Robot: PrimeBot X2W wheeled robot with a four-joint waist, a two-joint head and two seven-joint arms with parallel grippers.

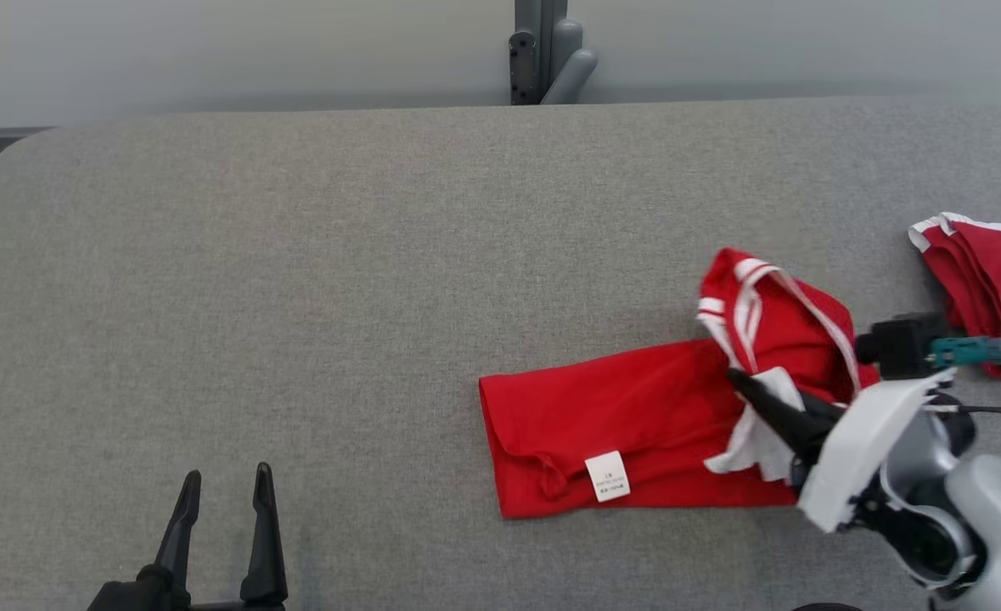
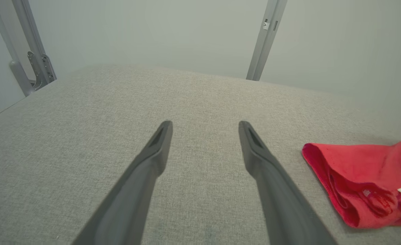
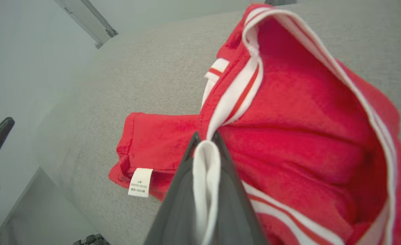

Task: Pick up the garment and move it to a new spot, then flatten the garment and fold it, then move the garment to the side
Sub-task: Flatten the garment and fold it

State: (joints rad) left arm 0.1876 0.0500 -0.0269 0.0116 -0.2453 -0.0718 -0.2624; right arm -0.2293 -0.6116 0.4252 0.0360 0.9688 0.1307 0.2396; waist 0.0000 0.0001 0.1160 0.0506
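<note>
The garment is red with white stripes and a small white label, lying on the grey table right of centre. Its right end is bunched and lifted. My right gripper is shut on a white-trimmed fold at that end. In the right wrist view the white edge of the garment is pinched between the two dark fingers of the right gripper. At the lower left my left gripper stands open and empty above bare table. The left wrist view has the left gripper with its fingers apart and the garment off to the right.
A second red piece with white trim lies at the table's right edge, behind my right wrist. A grey post and bracket stand past the table's far edge, before a pale wall. The table's left and far parts are bare grey fabric.
</note>
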